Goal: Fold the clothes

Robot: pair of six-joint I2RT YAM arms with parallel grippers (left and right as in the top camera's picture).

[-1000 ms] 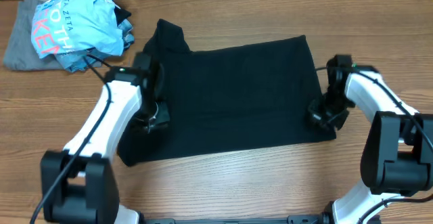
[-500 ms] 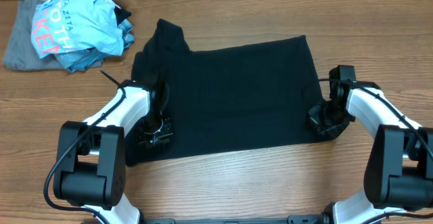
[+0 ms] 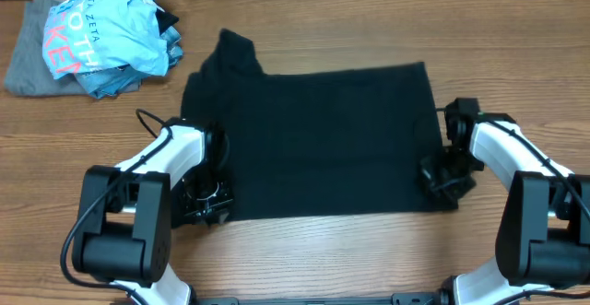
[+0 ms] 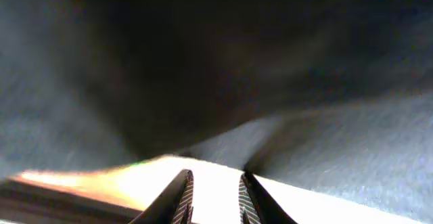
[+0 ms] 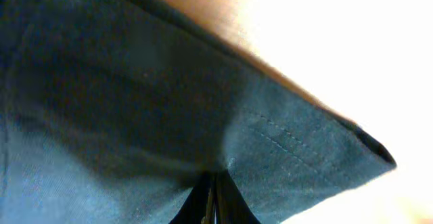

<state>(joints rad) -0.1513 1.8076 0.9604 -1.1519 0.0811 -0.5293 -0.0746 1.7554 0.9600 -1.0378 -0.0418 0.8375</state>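
Note:
The clothes, a plain black T-shirt (image 3: 313, 139), lie spread flat across the middle of the table with one sleeve pointing to the back left. My left gripper (image 3: 207, 202) is at the shirt's front left corner. In the left wrist view its jaws (image 4: 214, 183) stand a little apart, with bright table showing between them and the raised fabric (image 4: 338, 143) just beyond the tips. My right gripper (image 3: 441, 178) sits on the front right corner. In the right wrist view it (image 5: 214, 187) is shut on the stitched hem (image 5: 284, 139), and the cloth puckers at the tips.
A crumpled light blue shirt with pink lettering (image 3: 106, 33) lies on a grey garment (image 3: 28, 61) at the back left. Bare wooden table (image 3: 304, 259) runs along the front, between the two arm bases.
My right jaws have closed on the hem. My left gripper has slid forward along the shirt's left edge to its front corner and narrowed. The shirt has shifted slightly right and toward the front.

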